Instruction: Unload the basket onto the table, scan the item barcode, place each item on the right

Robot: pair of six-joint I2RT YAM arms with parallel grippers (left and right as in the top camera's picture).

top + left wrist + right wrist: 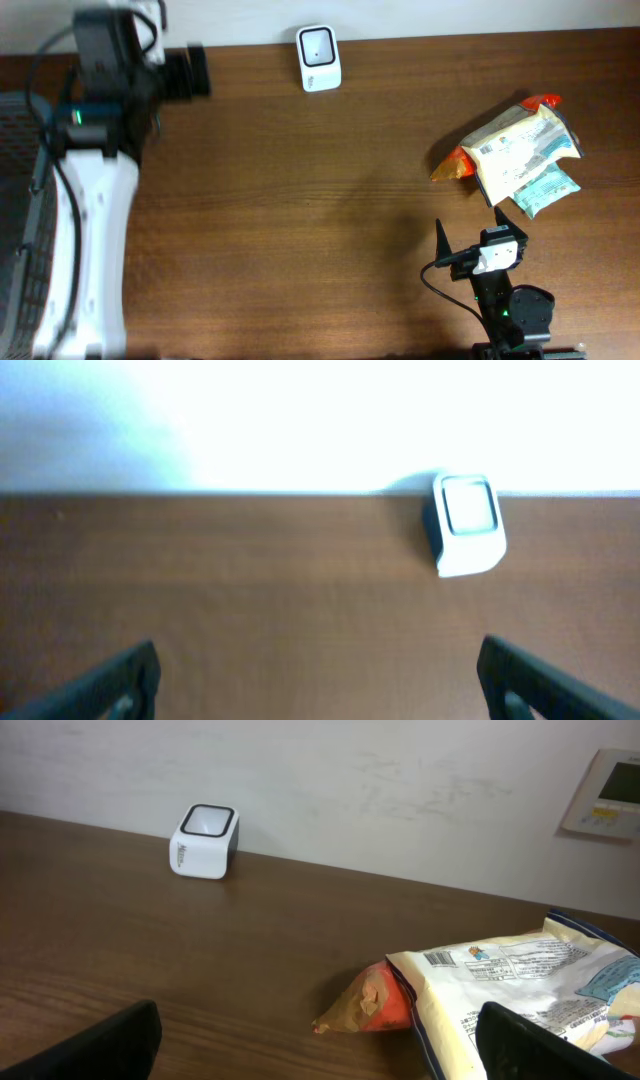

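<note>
Brown wood-grain table (300,230) runs back to a plain white wall (400,790), where I see a beige control panel (608,792) mounted at the right. The white scanner (318,58) stands at the table's far edge. The snack packet (520,150) lies flat on the right, near my right gripper (320,1045); that and the left gripper (320,680) stand spread wide, holding nothing.

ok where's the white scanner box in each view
overhead: scanner at top centre, at the back edge of the table
left wrist: scanner right of centre, upper half
right wrist: scanner upper left; snack bag lower right
shared landmark: the seam where the brown table meets the white wall, just behind the scanner in all three
</note>
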